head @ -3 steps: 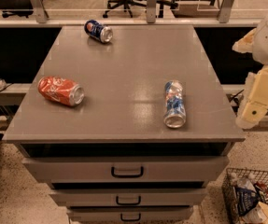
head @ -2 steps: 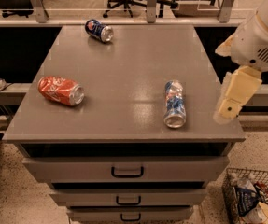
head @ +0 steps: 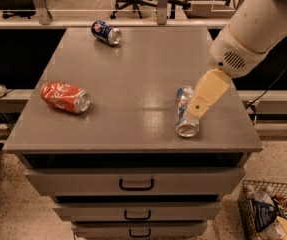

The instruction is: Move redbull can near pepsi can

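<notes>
The redbull can (head: 185, 116), slim and silver-blue, lies on its side near the front right of the grey cabinet top (head: 138, 69), its silver end facing the front edge. The pepsi can (head: 106, 32), short and dark blue, lies on its side at the far left of the top. My gripper (head: 197, 107) hangs from the white arm (head: 255, 29) that comes in from the upper right. Its cream finger (head: 207, 93) slants down over the redbull can and hides part of it.
A red cola can (head: 65, 97) lies on its side at the front left. The cabinet has drawers (head: 135, 183) below its front edge. A wire basket (head: 273, 214) of packets stands on the floor at the lower right. Office chairs stand behind a rail.
The arm has swung left from beyond the cabinet's right edge to over the redbull can. The cans have not moved.
</notes>
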Tool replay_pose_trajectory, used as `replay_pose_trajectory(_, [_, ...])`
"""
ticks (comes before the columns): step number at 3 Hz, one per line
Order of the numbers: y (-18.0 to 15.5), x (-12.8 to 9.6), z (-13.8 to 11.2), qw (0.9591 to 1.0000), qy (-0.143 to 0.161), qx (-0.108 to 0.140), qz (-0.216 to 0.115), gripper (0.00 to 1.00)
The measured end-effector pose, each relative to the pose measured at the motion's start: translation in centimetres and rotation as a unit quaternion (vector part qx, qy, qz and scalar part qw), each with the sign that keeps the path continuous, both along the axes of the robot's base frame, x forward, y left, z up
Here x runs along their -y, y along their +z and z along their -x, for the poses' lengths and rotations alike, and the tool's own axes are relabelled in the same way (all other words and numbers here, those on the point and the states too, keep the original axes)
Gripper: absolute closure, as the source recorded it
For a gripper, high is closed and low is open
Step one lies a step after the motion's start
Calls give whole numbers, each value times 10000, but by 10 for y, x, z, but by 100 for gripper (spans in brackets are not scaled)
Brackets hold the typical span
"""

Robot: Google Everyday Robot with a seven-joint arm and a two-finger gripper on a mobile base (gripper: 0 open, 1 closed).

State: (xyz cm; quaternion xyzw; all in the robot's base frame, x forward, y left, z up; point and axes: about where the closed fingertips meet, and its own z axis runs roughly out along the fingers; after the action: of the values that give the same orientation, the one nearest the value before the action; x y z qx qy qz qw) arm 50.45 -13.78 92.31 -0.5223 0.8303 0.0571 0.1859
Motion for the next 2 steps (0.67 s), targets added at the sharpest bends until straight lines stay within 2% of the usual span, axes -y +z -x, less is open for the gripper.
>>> replay_pose_trajectory(1, [-27,7,-17,9955,-939,-161,-7,0])
replay_pose_trajectory(2, [-45,12,-29,9850,-1717,-158,86,0])
